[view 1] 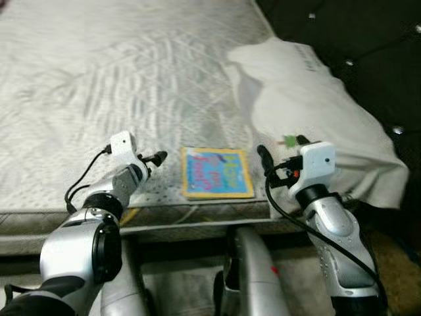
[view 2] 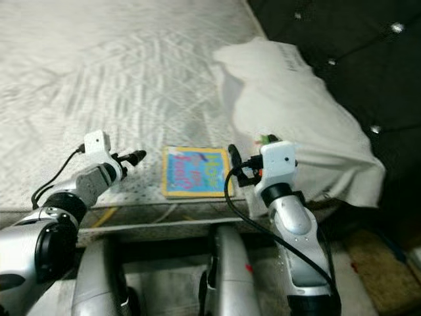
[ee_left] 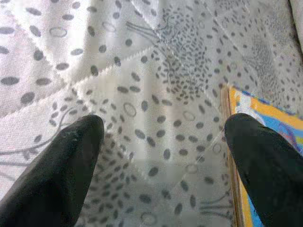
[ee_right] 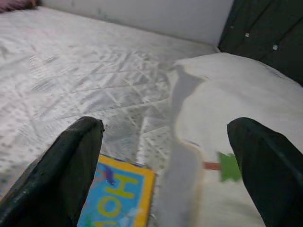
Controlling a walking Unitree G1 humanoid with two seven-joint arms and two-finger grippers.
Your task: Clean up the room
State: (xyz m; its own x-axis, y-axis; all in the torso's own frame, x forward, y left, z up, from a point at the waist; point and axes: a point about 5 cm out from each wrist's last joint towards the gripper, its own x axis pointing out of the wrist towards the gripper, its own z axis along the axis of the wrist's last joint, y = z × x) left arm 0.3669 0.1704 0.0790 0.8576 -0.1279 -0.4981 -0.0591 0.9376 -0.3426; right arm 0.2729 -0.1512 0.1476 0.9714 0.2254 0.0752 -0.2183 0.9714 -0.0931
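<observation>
Picture book flat at mattress edge; left gripper and right gripper flank it, spread wide, empty, not positioned to grasp.

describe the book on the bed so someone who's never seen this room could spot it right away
Start at the wide pale quilted mattress and go to its near edge, between the left gripper and the right gripper. The book lies flat there, just left of the white pillow. It is a thin square with a bright blue cover, yellow border and colourful lettering, the one vivid thing on the pale bedding.
</observation>
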